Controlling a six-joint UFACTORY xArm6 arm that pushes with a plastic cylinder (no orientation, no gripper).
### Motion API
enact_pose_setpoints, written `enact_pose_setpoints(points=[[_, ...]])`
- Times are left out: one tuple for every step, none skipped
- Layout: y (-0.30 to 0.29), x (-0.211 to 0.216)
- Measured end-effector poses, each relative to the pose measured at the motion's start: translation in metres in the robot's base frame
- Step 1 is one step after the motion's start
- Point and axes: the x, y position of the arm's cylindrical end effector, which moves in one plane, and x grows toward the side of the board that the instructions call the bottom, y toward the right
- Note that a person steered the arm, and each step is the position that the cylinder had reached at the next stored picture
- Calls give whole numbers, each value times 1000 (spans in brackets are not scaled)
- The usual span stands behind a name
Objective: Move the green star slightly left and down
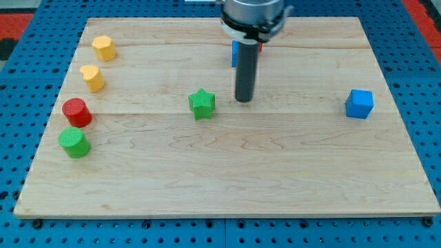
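Rod: a straight dark rod hangs down from the arm's collar at the view's top centre; it has no jaws to open or close and holds nothing.
Tip: my tip (244,100) sits on the board just to the view's right of the green star, a little higher in the view, with a narrow strip of bare wood between them; it is touching no block.
Green star: the green star (202,104) lies near the middle of the board, slightly left of centre, standing alone.
Behind the rod: a blue block (235,53) is mostly hidden by the rod near the view's top, with a sliver of red (260,47) at the rod's other side; their shapes cannot be made out.
Right side: a blue cube (359,103) sits well apart from the tip, near the board's right edge.
Left edge: two yellow blocks (104,48) (92,78) sit one below the other, then a red cylinder (76,112) and a green cylinder (74,142) just beneath it.
Board: a pale wooden board (275,179) resting on a blue pegboard surface (427,89).
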Motion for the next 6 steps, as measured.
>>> enact_pose_setpoints(points=[[-36,33],[-48,68],[-32,48],[-26,5],[-82,33],[-94,72]])
